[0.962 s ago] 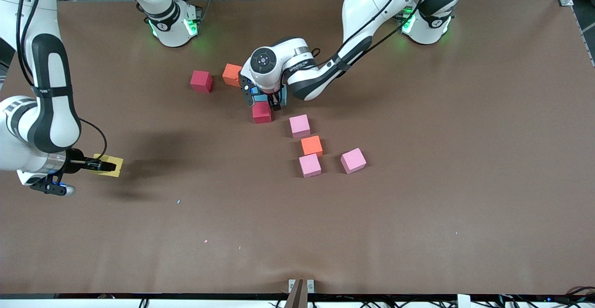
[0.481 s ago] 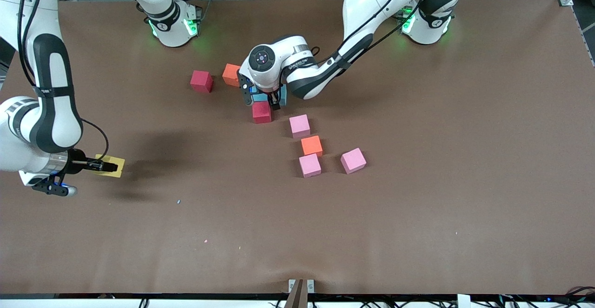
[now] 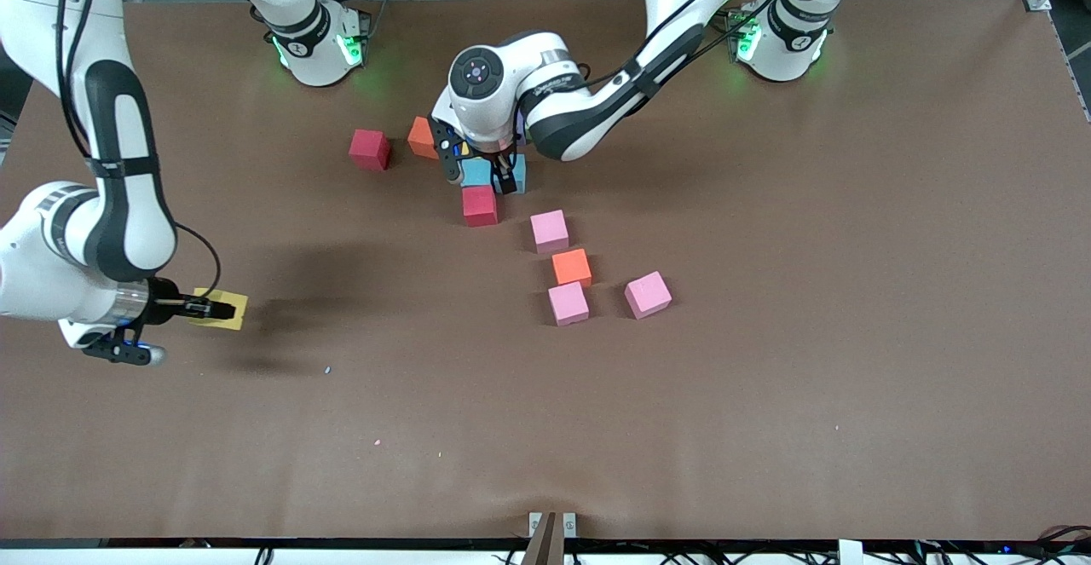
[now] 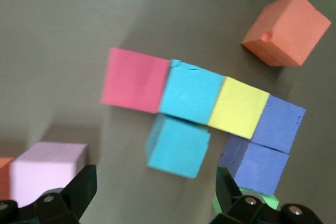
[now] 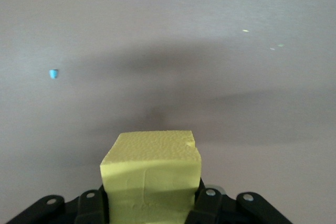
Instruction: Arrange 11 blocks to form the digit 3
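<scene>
right gripper (image 3: 223, 310) hangs over bare table (image 3: 767, 394) toward the right arm's end, its fingers clamped on a yellow block (image 5: 152, 177) that fills the gap between them, apparently lifted for carrying to the figure under construction. left gripper (image 3: 482, 175) hovers well above the build, fingers spread wide w/ nothing between them; its wrist view shows a row of touching blocks under the fingers: a pink-red block (image 4: 135, 80), a cyan block (image 4: 191, 91), a second yellow block (image 4: 239, 107) and a blue block (image 4: 281, 124), w/ another cyan block (image 4: 177, 145) sitting just below the gap between the two fingers and a second blue block (image 4: 254, 163) close by one finger. the tight edge-to-edge packing reads as a stroke of the digit 3 taking shape. an orange block (image 4: 286, 29) lies apart from the row. looser pieces, incl. a red block (image 3: 369, 149), three pink blocks (image 3: 550, 231) and a second orange block (image 3: 571, 267), lie scattered clear of both sets of fingers, probably awaiting placement. digit looks well short of complete.
</scene>
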Controlling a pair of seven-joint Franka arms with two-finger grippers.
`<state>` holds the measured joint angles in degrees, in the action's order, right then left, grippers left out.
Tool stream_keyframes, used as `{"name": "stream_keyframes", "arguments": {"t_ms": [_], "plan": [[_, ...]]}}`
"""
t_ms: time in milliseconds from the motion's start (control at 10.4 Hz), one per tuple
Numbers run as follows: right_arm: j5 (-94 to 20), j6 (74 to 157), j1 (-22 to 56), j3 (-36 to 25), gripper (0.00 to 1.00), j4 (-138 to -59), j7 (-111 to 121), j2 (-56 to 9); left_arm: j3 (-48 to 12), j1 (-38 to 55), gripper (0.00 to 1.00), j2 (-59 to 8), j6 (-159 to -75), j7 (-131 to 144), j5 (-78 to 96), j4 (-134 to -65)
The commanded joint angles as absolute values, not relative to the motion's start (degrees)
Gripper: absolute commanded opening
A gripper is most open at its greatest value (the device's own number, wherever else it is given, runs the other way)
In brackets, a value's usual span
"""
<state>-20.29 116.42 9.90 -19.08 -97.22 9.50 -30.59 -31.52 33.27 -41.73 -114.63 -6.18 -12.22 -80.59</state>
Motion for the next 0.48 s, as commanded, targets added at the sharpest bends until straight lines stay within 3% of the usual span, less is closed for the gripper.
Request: {"name": "stream_keyframes", "arguments": {"t_ms": [0, 385], "plan": [[-20.48, 116.19, 13.69, -18.98, 0.26, -96.5, 8.61, -30.24, -31.29, 29.19, 1.0, -39.99, -114.17, -5.71, -11.69, -81.91], [-20.39, 116.63, 22.83, -19.07, 0.26, -96.59, 4.77, -30.32, -31.29, 25.23, 1.0, -42.26, -121.96, -7.12, -16.78, -81.91]]}}
